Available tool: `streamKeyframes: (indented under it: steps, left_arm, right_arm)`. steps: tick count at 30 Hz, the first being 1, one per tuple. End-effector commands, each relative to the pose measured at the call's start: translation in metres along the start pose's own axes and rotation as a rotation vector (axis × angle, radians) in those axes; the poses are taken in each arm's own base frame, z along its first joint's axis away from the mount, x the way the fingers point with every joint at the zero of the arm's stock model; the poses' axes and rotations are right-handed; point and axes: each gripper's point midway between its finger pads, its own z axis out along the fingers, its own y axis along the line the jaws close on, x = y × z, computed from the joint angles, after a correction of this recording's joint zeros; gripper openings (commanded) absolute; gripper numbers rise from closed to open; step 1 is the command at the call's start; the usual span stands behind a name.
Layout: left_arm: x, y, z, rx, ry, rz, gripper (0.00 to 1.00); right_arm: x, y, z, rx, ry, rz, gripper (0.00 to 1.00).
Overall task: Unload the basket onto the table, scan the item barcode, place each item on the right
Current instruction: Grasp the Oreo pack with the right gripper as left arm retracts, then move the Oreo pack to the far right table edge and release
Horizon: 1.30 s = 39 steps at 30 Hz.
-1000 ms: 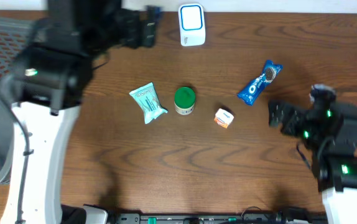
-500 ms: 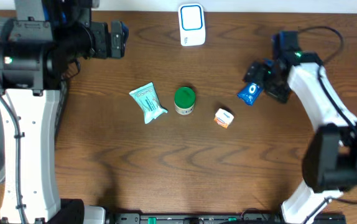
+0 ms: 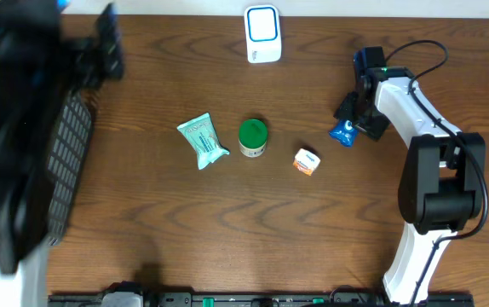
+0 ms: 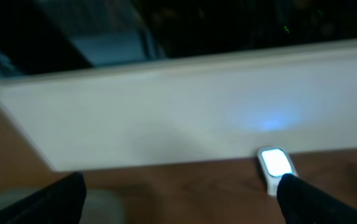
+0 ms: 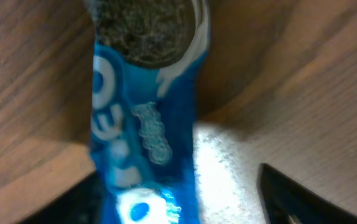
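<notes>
Upper right of overhead frame: right claw (image 3: 353, 118) sits over the Oreo pack (image 3: 342, 132), which lies flat on the counter (image 3: 227, 230). On the wrist cam the claw straddles the pack with a clear gap on the side of the finger (image 5: 290, 199) I can see, so jaws apart, nothing clamped. Left claw (image 4: 178, 202) is wide open and empty, far left of overhead, blurred. Scanner (image 3: 262, 34) is top centre, well apart from the pack.

Risks imo:
- Grab looks off-centre, toward one end of the pack. Slick wrapper + long overhang means it may droop or swivel once lifted, and the code ends up facing the wrong way.
- Can't see a barcode in any view. If it's on the underside, the pack needs a wrist roll before the scanner reads it.
- Squeezing too hard could crush the contents. Too soft and the pack could slide out mid-carry.
- Jar (image 3: 253, 137), teal packet (image 3: 202, 141) and small box (image 3: 307, 161) sit mid-frame, prob clear of the path.
</notes>
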Motion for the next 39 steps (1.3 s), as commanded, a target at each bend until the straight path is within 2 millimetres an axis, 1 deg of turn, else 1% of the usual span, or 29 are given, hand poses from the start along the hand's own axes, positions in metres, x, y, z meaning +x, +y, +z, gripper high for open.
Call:
streamKeyframes:
  steps: [1, 3, 4, 5, 7, 8, 9, 11, 13, 14, 15, 16, 17, 19, 20, 21, 22, 23, 27, 29, 30, 31, 32, 33, 34, 36, 37, 38, 39]
  left_arm:
    - [-0.014, 0.021, -0.042, -0.111, -0.061, 0.047, 0.98]
    - [-0.021, 0.023, -0.070, -0.117, -0.112, 0.042, 0.98]
    - [-0.022, 0.023, -0.081, -0.120, -0.132, 0.040, 0.98]
    - [-0.024, 0.024, -0.097, -0.124, -0.163, 0.037, 0.98]
    - [-0.025, 0.025, -0.116, -0.128, -0.206, 0.032, 0.98]
    - [-0.028, 0.026, -0.127, -0.133, -0.241, 0.030, 0.98]
    - [-0.033, 0.027, -0.138, -0.139, -0.280, 0.026, 0.98]
    - [-0.050, 0.035, -0.161, -0.184, -0.376, 0.010, 0.98]
    - [-0.065, 0.040, -0.176, -0.209, -0.453, -0.003, 0.98]
    - [-0.066, 0.042, -0.186, -0.221, -0.474, -0.008, 0.98]
    - [-0.065, 0.043, -0.194, -0.222, -0.482, -0.009, 0.98]
    - [-0.063, 0.043, -0.199, -0.222, -0.483, -0.009, 0.98]
    - [-0.055, 0.042, -0.209, -0.219, -0.469, -0.008, 0.98]
    - [-0.048, 0.042, -0.223, -0.220, -0.480, -0.009, 0.98]
    - [-0.044, 0.041, -0.234, -0.218, -0.500, -0.010, 0.98]
    - [-0.040, 0.042, -0.246, -0.223, -0.527, -0.012, 0.98]
    - [-0.038, 0.042, -0.251, -0.226, -0.538, -0.010, 0.98]
    - [-0.033, 0.041, -0.259, -0.231, -0.560, -0.007, 0.98]
    - [-0.022, 0.041, -0.273, -0.237, -0.612, -0.014, 0.98]
    - [-0.014, 0.040, -0.273, -0.237, -0.616, -0.015, 0.98]
    - [-0.010, 0.040, -0.270, -0.236, -0.603, -0.013, 0.98]
    - [-0.004, 0.039, -0.265, -0.236, -0.572, -0.011, 0.98]
    - [0.009, 0.038, -0.255, -0.231, -0.508, -0.003, 0.98]
    - [0.019, 0.037, -0.249, -0.225, -0.457, 0.004, 0.98]
    - [0.034, 0.036, -0.241, -0.221, -0.388, 0.013, 0.98]
    - [0.062, 0.038, -0.232, -0.241, -0.263, 0.042, 0.98]
    - [0.076, 0.043, -0.230, -0.274, -0.197, 0.067, 0.98]
    - [0.080, 0.051, -0.233, -0.323, -0.182, 0.061, 0.98]
    - [0.079, 0.056, -0.236, -0.351, -0.187, 0.055, 0.98]
  right_arm:
    - [-0.005, -0.007, 0.013, 0.060, -0.018, 0.006, 0.58]
    - [-0.006, -0.011, 0.016, 0.073, -0.017, 0.009, 0.36]
    - [-0.006, -0.012, 0.017, 0.075, -0.016, 0.012, 0.28]
    - [-0.008, -0.015, 0.017, 0.076, -0.016, 0.019, 0.18]
    - [-0.013, -0.020, 0.017, 0.077, -0.015, 0.021, 0.03]
    - [-0.015, -0.024, 0.016, 0.079, -0.014, 0.019, 0.01]
    - [-0.018, -0.031, 0.013, 0.088, -0.005, 0.018, 0.01]
    - [-0.025, -0.044, 0.006, 0.102, 0.007, 0.014, 0.01]
    - [-0.035, -0.059, -0.004, 0.112, 0.015, 0.020, 0.01]
    - [-0.047, -0.078, -0.015, 0.119, 0.019, 0.036, 0.01]
    - [-0.054, -0.089, -0.021, 0.124, 0.015, 0.047, 0.01]
    - [-0.063, -0.104, -0.028, 0.138, 0.006, 0.069, 0.01]
    - [-0.074, -0.126, -0.036, 0.159, -0.012, 0.106, 0.01]
    - [-0.088, -0.155, -0.044, 0.186, -0.038, 0.147, 0.01]
    - [-0.100, -0.186, -0.049, 0.223, -0.062, 0.191, 0.01]
    - [-0.109, -0.217, -0.050, 0.264, -0.083, 0.250, 0.01]
    - [-0.113, -0.231, -0.050, 0.279, -0.093, 0.279, 0.01]
    - [-0.119, -0.253, -0.048, 0.293, -0.105, 0.305, 0.01]
    - [-0.134, -0.303, -0.047, 0.306, -0.146, 0.365, 0.01]
    - [-0.142, -0.334, -0.047, 0.322, -0.183, 0.418, 0.02]
    - [-0.145, -0.345, -0.048, 0.325, -0.197, 0.443, 0.03]
    - [-0.146, -0.351, -0.048, 0.327, -0.206, 0.457, 0.08]
    - [-0.147, -0.359, -0.048, 0.328, -0.214, 0.477, 0.20]
    - [-0.147, -0.362, -0.048, 0.321, -0.215, 0.486, 0.25]
    - [-0.147, -0.364, -0.047, 0.307, -0.212, 0.495, 0.38]
    - [-0.149, -0.356, -0.044, 0.233, -0.205, 0.499, 0.77]
    - [-0.150, -0.350, -0.044, 0.200, -0.203, 0.496, 0.94]
    - [-0.152, -0.342, -0.045, 0.175, -0.198, 0.486, 0.99]
    - [-0.153, -0.335, -0.047, 0.163, -0.195, 0.475, 0.99]
